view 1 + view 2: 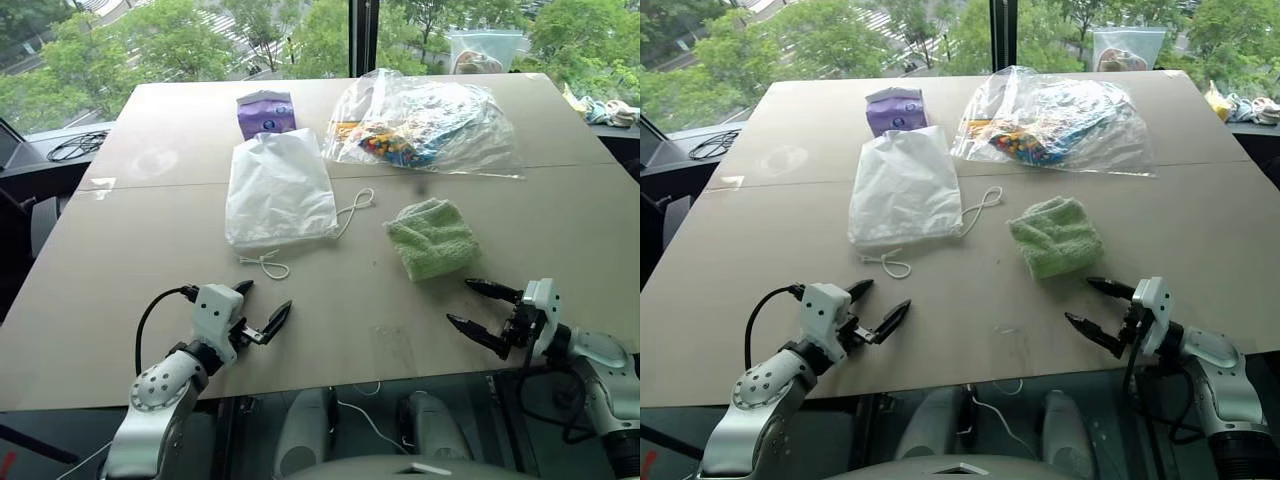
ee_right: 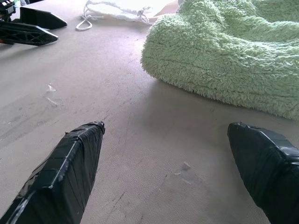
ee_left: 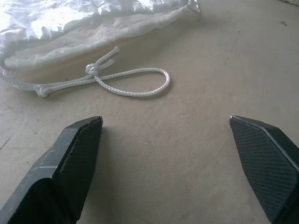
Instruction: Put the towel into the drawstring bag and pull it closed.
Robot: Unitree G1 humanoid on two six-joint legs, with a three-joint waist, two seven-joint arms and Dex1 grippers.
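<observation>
The light-green fluffy towel (image 1: pixel 432 238) lies folded on the table, right of centre. The white drawstring bag (image 1: pixel 279 190) lies flat to its left, mouth toward me, one cord loop (image 1: pixel 265 264) at its near left corner and another cord (image 1: pixel 356 210) at its right. My left gripper (image 1: pixel 262 304) hovers open near the table's front edge, just short of the near cord loop (image 3: pixel 133 84). My right gripper (image 1: pixel 472 303) stands open and empty a little in front of the towel (image 2: pixel 224 56).
A purple packet (image 1: pixel 266 112) lies behind the bag. A large clear plastic bag of colourful items (image 1: pixel 425 125) sits at the back right. Another clear bag (image 1: pixel 484 48) stands at the table's far edge. The beige table (image 1: pixel 150 260) ends just below both grippers.
</observation>
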